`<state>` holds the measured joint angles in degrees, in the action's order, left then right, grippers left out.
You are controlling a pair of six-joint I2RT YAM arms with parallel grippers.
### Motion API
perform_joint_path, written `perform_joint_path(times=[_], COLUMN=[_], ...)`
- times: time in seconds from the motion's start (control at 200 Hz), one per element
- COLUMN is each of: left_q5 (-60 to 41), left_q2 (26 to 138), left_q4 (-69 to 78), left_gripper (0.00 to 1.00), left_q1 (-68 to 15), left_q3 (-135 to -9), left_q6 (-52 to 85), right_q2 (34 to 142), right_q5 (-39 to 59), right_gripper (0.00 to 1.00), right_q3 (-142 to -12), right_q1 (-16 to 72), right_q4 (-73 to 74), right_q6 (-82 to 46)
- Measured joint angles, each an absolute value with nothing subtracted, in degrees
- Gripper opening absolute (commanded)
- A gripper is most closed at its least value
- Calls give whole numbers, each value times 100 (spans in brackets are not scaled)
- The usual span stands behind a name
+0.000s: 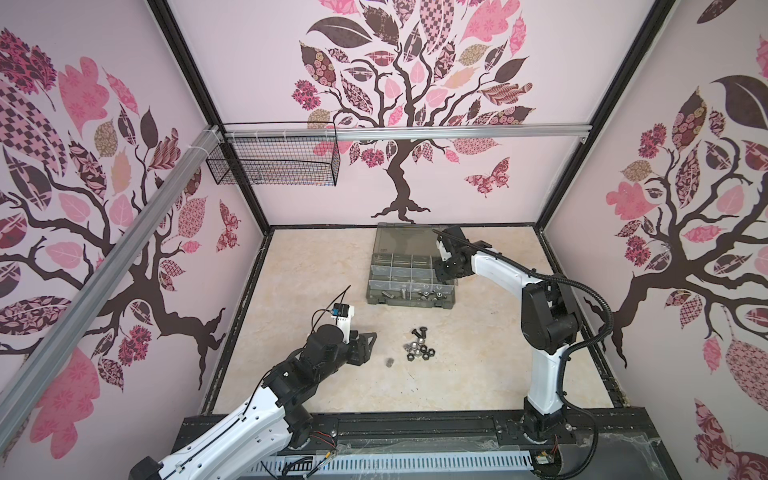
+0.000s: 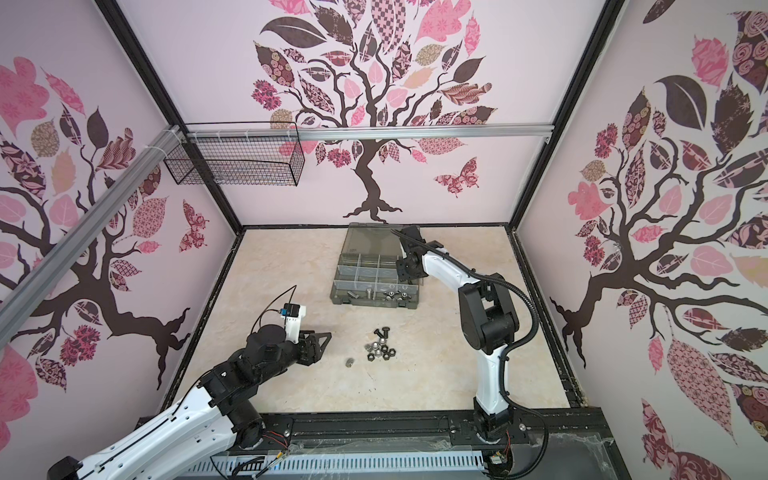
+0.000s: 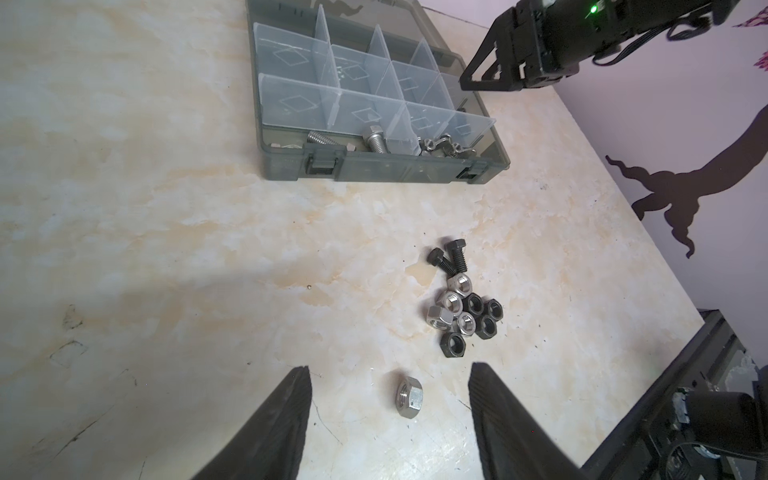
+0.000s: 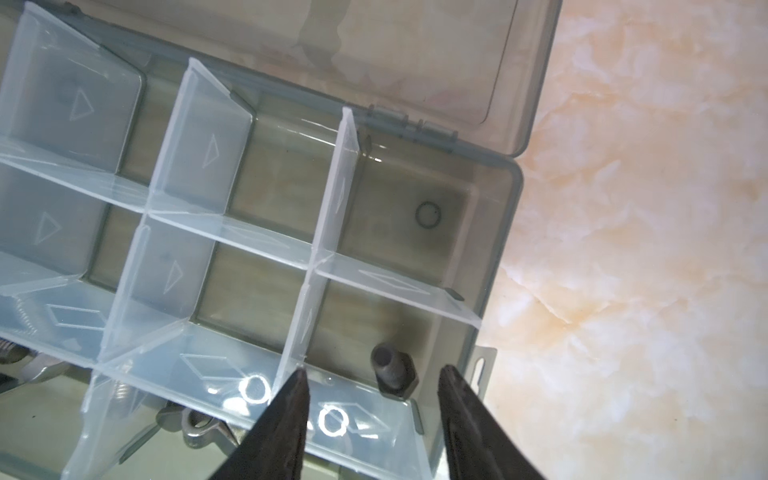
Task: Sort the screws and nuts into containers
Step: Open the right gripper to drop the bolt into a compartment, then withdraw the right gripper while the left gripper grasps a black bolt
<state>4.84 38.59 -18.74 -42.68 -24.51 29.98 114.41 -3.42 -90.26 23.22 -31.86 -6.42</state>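
Observation:
The organizer case point(image 1: 411, 302) lies open at the back middle of the table, its containers point(image 4: 274, 199) split by pale dividers. My right gripper point(image 4: 372, 370) hangs open over the case's right end. Just below its jaws a black screw point(image 4: 392, 374) stands on its head in a compartment, untouched. Silver screws point(image 3: 372, 139) and wing nuts point(image 3: 444, 147) lie in the front row. On the table sit two black screws point(image 3: 449, 259) and a cluster of silver and black nuts point(image 3: 465, 316). My left gripper point(image 3: 390, 366) is open, with a lone silver nut point(image 3: 408, 395) on the table between its fingers.
The case's smoky lid point(image 1: 399, 239) lies folded back toward the rear wall. A black wire basket point(image 1: 274, 162) hangs from the rail at the back left. A black frame rail point(image 1: 415, 424) runs along the table's front edge. Walls close in on three sides.

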Motion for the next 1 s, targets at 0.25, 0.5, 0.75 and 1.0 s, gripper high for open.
perform_joint_path(times=[0.25,0.5,0.75,1.0], left_q5=[377,56,-75,-200], left_q2=[4766,6635,8820,10261], left_q4=[-1951,-1949,-2248,-2517], left_gripper=[58,56,52,45], left_q1=[-4268,-4309,-4766,-5065], left_q3=[-2630,-3822,-5577,-6807], left_q6=[2816,2335,1791,1619], right_q2=[10573,8602,7609,7032], right_q5=[-56,104,123,104], right_gripper=[55,55,56,57], right_q3=[-8274,-6608,-5290,-4604], right_q1=[2316,2318,2318,2318], right_q4=[-3030,-2786,-2744,-2722], right_q6=[-777,-1061,-1389,-1675])
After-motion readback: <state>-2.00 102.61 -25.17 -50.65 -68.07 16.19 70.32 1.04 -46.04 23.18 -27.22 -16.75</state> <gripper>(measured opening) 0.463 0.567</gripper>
